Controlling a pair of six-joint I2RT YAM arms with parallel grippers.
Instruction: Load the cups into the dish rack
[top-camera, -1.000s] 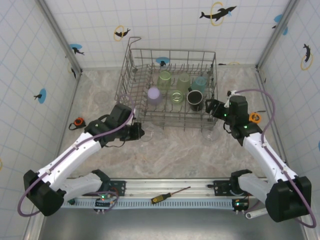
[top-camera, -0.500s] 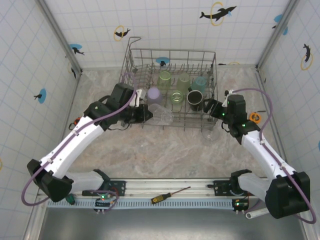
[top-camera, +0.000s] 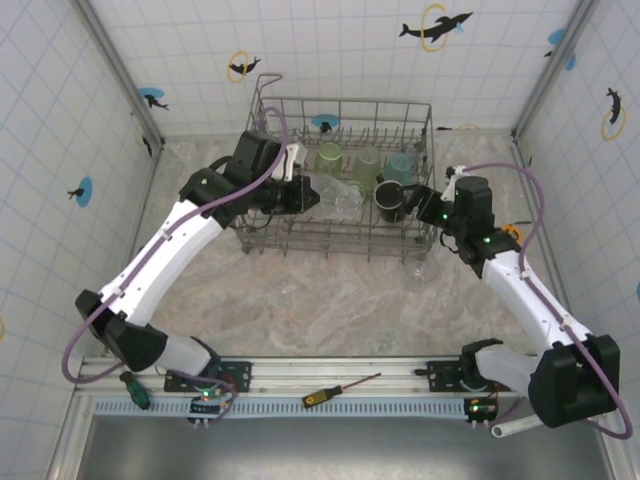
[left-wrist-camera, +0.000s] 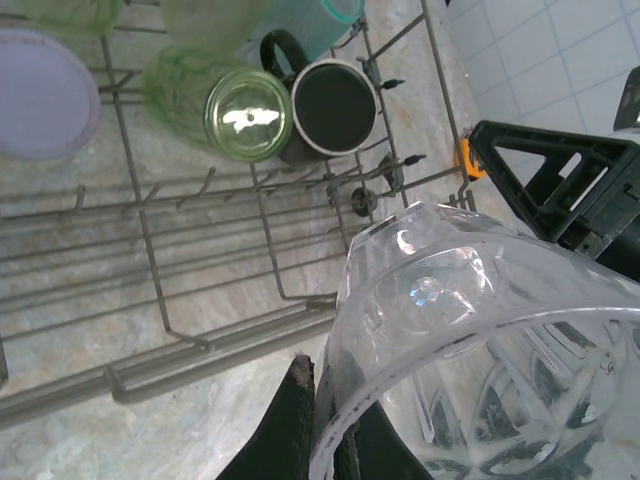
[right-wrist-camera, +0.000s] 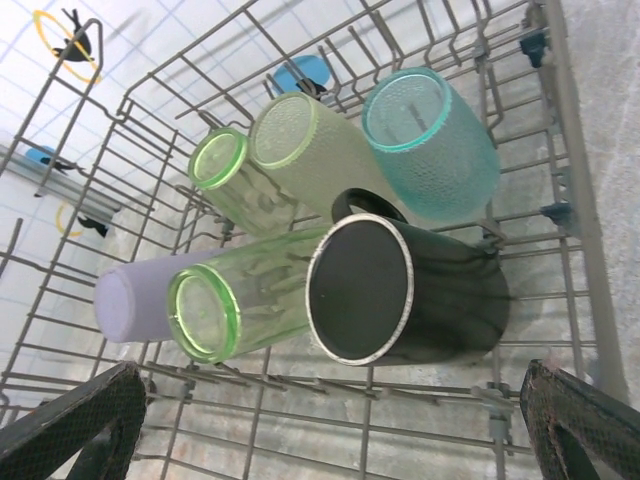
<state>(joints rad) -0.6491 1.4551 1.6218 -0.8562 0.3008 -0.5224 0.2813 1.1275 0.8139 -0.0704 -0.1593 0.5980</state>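
Your dish rack (top-camera: 350, 243) sits at the far middle of the marbled table (top-camera: 330, 310), its tall wire sides rising well above the cups inside.

Your left arm (top-camera: 180, 250) reaches from the near left up over the rack's left side. The left gripper (top-camera: 306, 193) is clenched on the rim of a clear cup (top-camera: 336, 196), which it holds tipped on its side above the left-centre tines. In the left wrist view one dark finger (left-wrist-camera: 297, 420) presses against the outside of that rim.

Your right arm (top-camera: 530, 300) comes in from the near right. The right gripper (top-camera: 428, 207) hangs at the rack's right wall, just beside the black mug (right-wrist-camera: 400, 290). Its fingers (right-wrist-camera: 80, 425) are spread wide with nothing between them (the wrist camera looks straight through the gap into the rack).

The mug stands on the right of the rack. A pale green tumbler (right-wrist-camera: 235, 305) touches it on the left, and the teal tumbler (right-wrist-camera: 430, 140) leans just beyond it. Two more green tumblers (right-wrist-camera: 300, 150) stand at the far side, and the lavender tumbler (right-wrist-camera: 125, 305) sits left of the group.

A second clear cup (top-camera: 420, 268) stands on the table outside the rack, just off its near right corner. A screwdriver (top-camera: 340, 388) lies on the near rail between the arm bases.
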